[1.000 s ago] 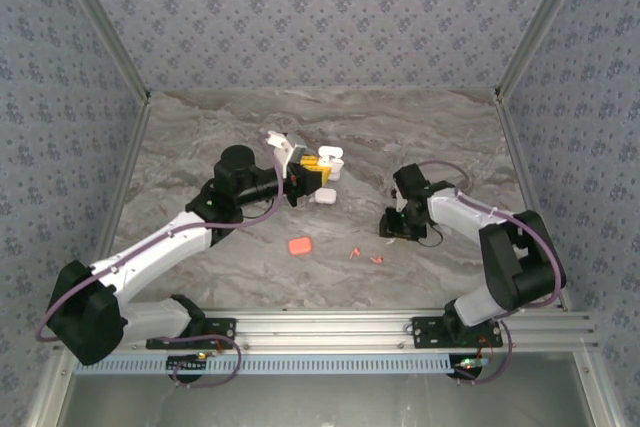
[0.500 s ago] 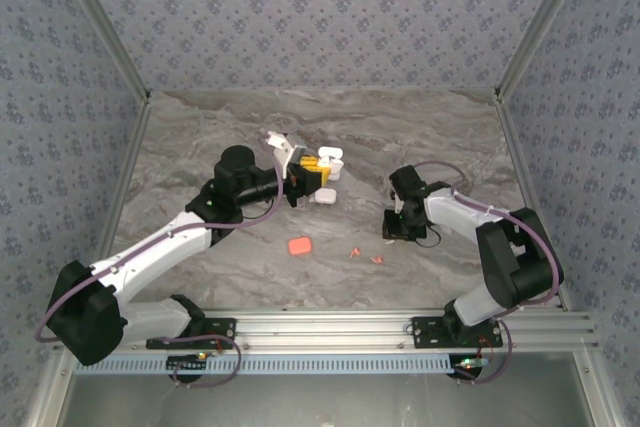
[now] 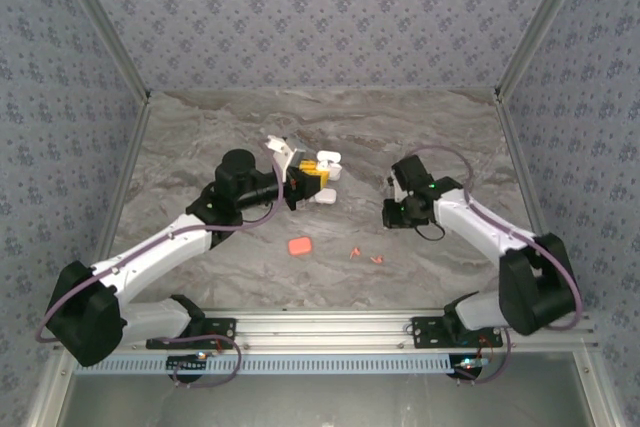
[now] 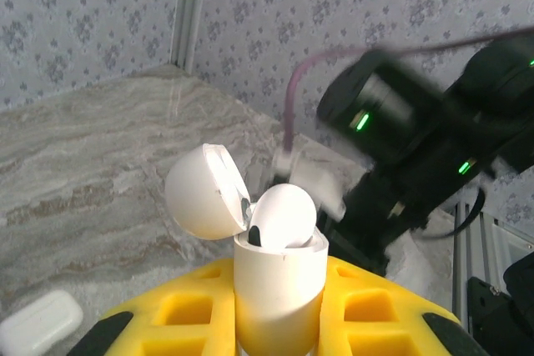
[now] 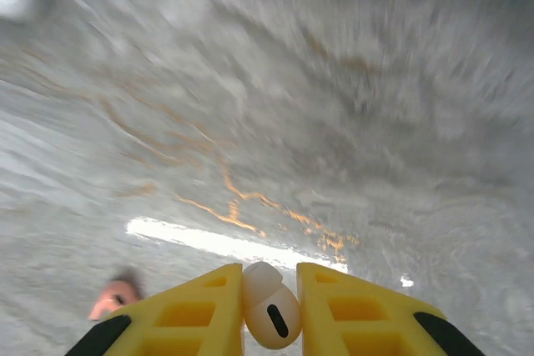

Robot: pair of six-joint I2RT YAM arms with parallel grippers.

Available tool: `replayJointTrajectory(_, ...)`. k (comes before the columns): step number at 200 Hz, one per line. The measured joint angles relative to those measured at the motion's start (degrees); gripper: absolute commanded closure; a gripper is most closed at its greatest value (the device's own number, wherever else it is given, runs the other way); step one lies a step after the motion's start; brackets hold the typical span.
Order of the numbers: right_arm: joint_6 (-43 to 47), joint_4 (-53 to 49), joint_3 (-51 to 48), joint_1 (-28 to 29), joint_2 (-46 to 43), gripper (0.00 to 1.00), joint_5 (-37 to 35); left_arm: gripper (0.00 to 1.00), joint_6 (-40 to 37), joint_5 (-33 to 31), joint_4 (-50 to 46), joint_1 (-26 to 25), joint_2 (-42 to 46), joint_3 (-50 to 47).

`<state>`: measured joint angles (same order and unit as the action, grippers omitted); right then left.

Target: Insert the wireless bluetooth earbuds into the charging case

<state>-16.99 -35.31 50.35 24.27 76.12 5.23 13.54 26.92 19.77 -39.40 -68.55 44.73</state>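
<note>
White earbud [image 5: 272, 323]: pinched between the yellow fingertips [image 5: 200, 306] of the right claw [image 5: 270, 283], lifted off the desk [image 3: 180, 137]. Rounded head out past the tips, dark oval port toward the wrist camera. Stem hidden between the pads, so long axis judged roughly in line with the claw.

Charging case [image 4: 279, 298]: clamped upright in the left claw [image 4: 279, 266], lid [image 4: 203, 192] swung open to one side, mouth pointing away from that wrist. Rounded white shape [image 4: 284, 210] seated in the mouth, likely a bud. Free well beside it too small to tell.

Key relation, top view: case off to the left of the right claw and slightly farther from the near edge, well apart, bare desk between. Right arm [image 4: 417, 139] beyond the open mouth in the left wrist view, so mouth facing roughly toward the incoming bud. Calls for a leftward carry, then stem turned down into the well.

Outward: red earbuds [image 3: 377, 259] and red case [image 3: 299, 245] loose on the desk, nearer the near edge.
</note>
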Motion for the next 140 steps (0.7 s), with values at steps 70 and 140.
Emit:
replayJointTrajectory(70,12.8,-0.5,13.8,2.5,-11.6,0.76,0.3,1.0,2.8,1.0,2.9,0.0,-1.0,-0.9)
replayJointTrajectory(140,24.8,0.1,24.6,10.5,-10.5,0.75,-0.1,1.0,5.3,3.9,4.6,0.0,-4.0,-0.9)
